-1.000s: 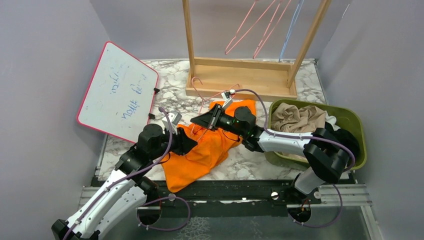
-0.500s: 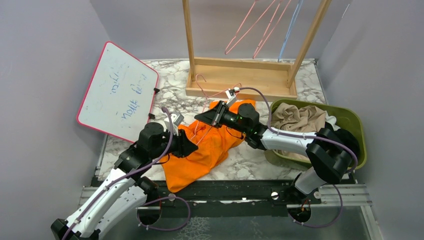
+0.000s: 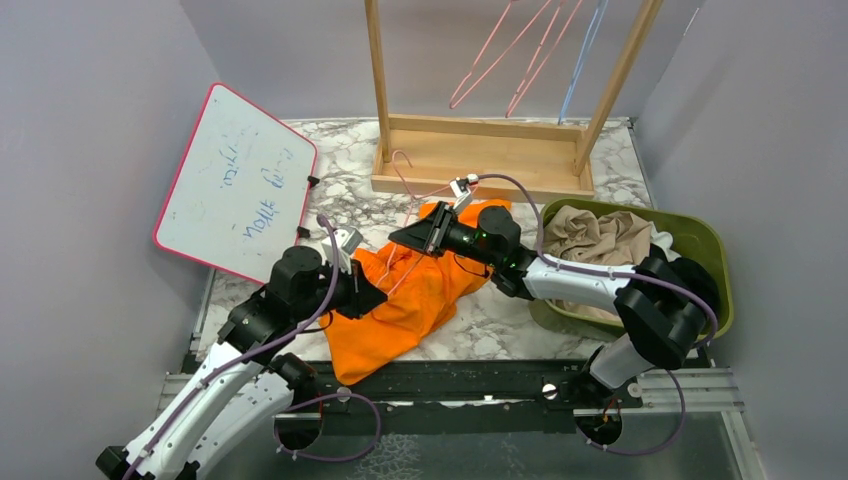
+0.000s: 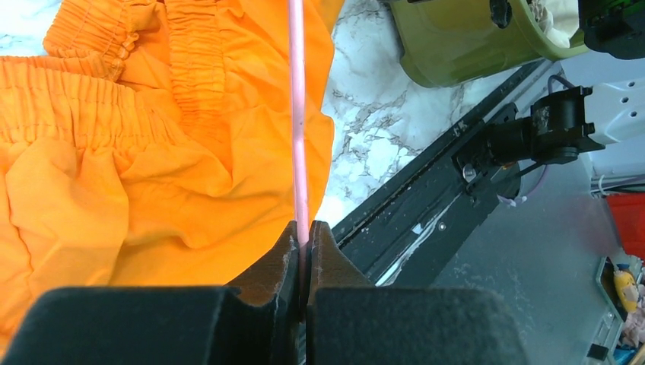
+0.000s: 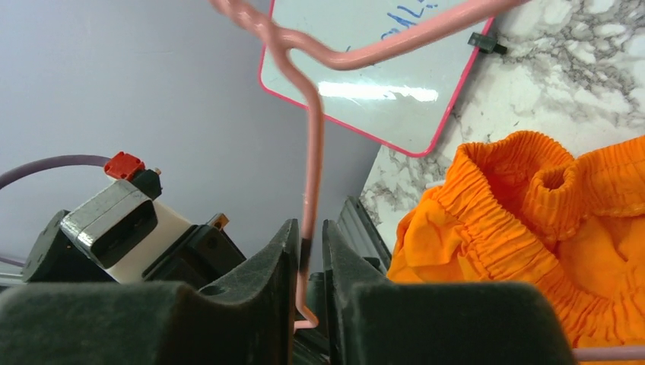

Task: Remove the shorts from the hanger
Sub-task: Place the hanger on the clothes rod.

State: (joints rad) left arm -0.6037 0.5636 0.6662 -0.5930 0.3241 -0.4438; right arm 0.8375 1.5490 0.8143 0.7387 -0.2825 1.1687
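The bright orange shorts [image 3: 425, 295] lie crumpled on the marble table with a pink wire hanger [image 3: 402, 165] held above them. My left gripper [image 3: 376, 296] is at the shorts' left edge. In the left wrist view it [image 4: 303, 237] is shut on the hanger's straight wire [image 4: 297, 114] above the orange fabric [image 4: 114, 175]. My right gripper [image 3: 400, 240] is over the top of the shorts. In the right wrist view it [image 5: 307, 251] is opening around the hanger's wire just below the neck [image 5: 313, 152], beside the gathered waistband [image 5: 532, 198]. Tan shorts [image 3: 598, 235] lie in the green bin.
The green bin [image 3: 722, 262] stands at the right, under my right arm. A wooden rack [image 3: 480, 150] at the back carries more pink and blue hangers. A whiteboard [image 3: 240, 185] leans at the left. A black rail [image 3: 480, 378] runs along the near edge.
My right gripper has moved slightly right. My left gripper has drawn a little toward the near edge, still on the wire.
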